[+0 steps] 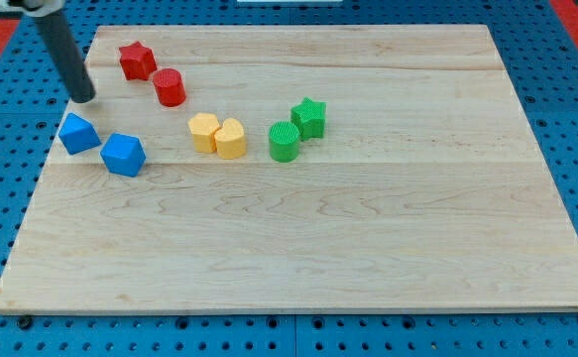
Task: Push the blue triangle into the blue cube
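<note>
A: Any writing or labels to read in the camera view?

B: None that I can make out. The pale wooden board [368,238] lies on a blue pegboard table [566,109], and everything on it is plain.

A: What stands around the task's blocks?

B: A red star block [137,60] and a red cylinder block [170,87] sit near the view's top left. Two yellow blocks, one [203,131] touching the other [231,139], lie mid-board; their shapes are hard to tell. A green cylinder block [284,142] touches a green star block [309,118].

A: And the blue ones?

B: The blue triangle block [77,133] sits at the board's left edge, the blue cube block [123,154] just beside it, toward the view's right and bottom. Nothing lies between them.

A: The end effector?

B: A straight dark rod, nothing to spread or pinch. My tip [85,99] is moving just above the triangle, at the view's top side, holding nothing; whether it touches the triangle, I cannot tell.
</note>
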